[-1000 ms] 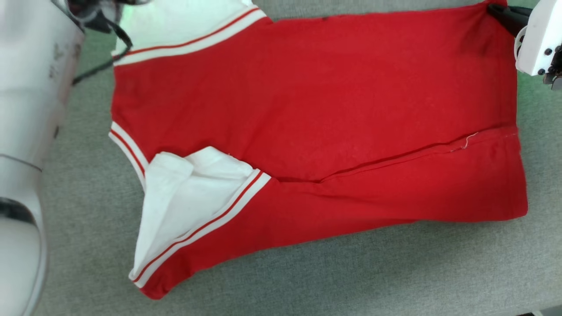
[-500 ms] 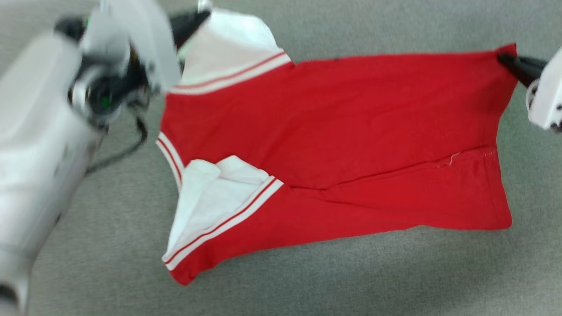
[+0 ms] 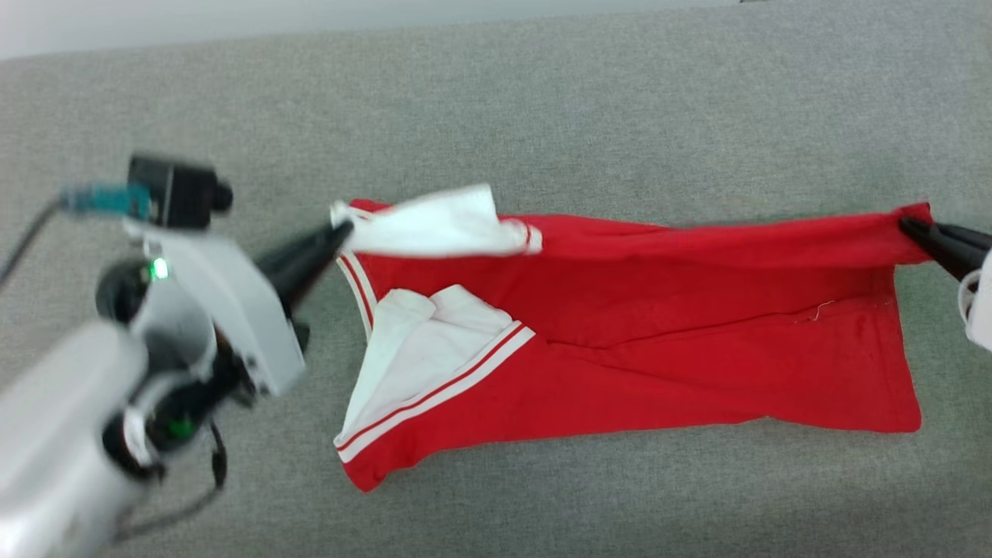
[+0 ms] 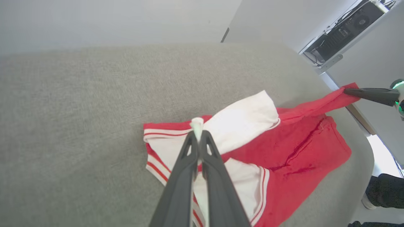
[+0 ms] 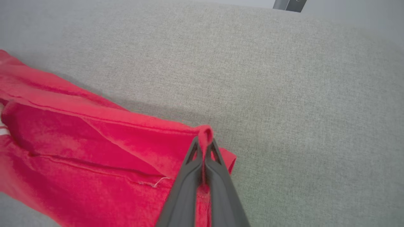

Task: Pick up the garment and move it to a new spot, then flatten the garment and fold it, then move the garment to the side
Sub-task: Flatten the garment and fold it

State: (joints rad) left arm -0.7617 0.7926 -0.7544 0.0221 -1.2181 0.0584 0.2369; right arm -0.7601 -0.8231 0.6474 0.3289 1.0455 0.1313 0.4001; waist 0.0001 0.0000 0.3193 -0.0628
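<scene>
Garment [image 3: 659, 310] hangs taut between left claw [image 3: 341, 229], clenched on sleeve [image 3: 442, 229], and right claw [image 3: 908, 225], clenched on hem [image 3: 903, 349]; we should lower both evenly.

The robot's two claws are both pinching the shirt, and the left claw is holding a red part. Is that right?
Almost. The left claw and the right claw both pinch the shirt, but the left one is holding a white part, the sleeve, not a red part. The left wrist view shows it.
</scene>
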